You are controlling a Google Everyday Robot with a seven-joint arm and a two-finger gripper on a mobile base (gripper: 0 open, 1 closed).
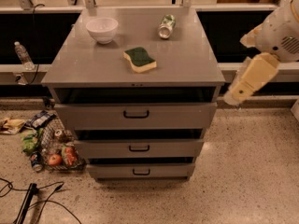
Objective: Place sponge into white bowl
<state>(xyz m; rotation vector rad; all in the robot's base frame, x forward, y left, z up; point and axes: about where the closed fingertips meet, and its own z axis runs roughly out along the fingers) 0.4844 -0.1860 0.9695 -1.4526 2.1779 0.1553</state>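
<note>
The sponge (139, 59), dark green on top with a pale yellow body, lies flat near the middle of the grey cabinet top (187, 64). The white bowl (102, 29) stands upright at the back left of the top, apart from the sponge. My cream-yellow gripper (236, 94) hangs off the right side of the cabinet, above the level of its top and well away from the sponge and the bowl. It holds nothing that I can see.
A silver-green drink can (166, 26) lies on its side at the back of the top. Three drawers (136, 114) stand slightly pulled out below. Litter and fruit (49, 148) and cables (32, 197) lie on the floor at left. A water bottle (22, 55) stands on the left ledge.
</note>
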